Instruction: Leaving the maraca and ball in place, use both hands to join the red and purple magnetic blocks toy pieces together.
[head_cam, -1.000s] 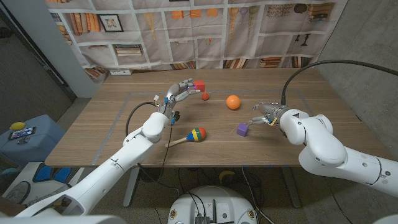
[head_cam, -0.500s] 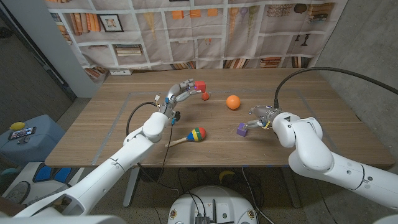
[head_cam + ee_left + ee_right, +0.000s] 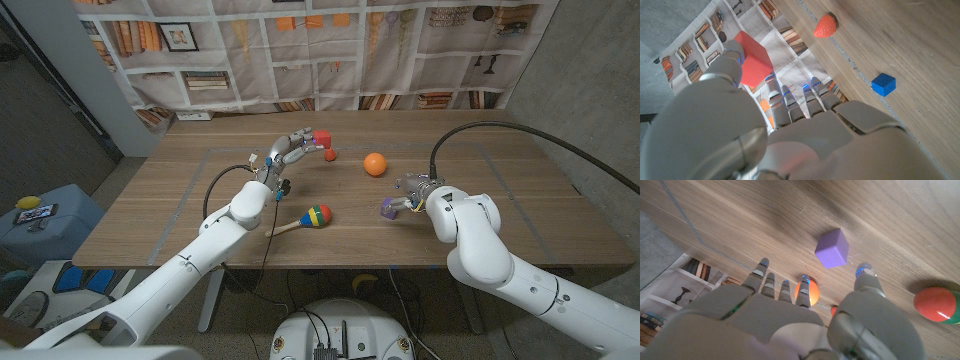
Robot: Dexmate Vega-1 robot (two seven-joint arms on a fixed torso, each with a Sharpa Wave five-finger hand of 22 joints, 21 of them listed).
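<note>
Though the backdrop (image 3: 330,40) behind the wooden table (image 3: 200,190) is printed with bookshelves, no writing on it or on any of the toys can be read. Raised above the far middle of the table, the left hand (image 3: 290,148) pinches the red block (image 3: 322,138) between thumb and fingers; the left wrist view shows the block (image 3: 752,59) pressed against the thumb with the other fingers (image 3: 805,102) straight and close together. Just beside that hand a small red strawberry-shaped toy (image 3: 330,154) lies on the wood, and the left wrist view also shows a small blue cube (image 3: 883,84) on the table. Nearer the right side, the purple block (image 3: 389,208) sits on the table. Over it the right hand (image 3: 412,192) has fingers spread, thumb apart; they look just short of touching the block, though the head view is too small to be sure. An orange ball (image 3: 375,164) lies beyond it, and the maraca (image 3: 306,219) near the front middle.
</note>
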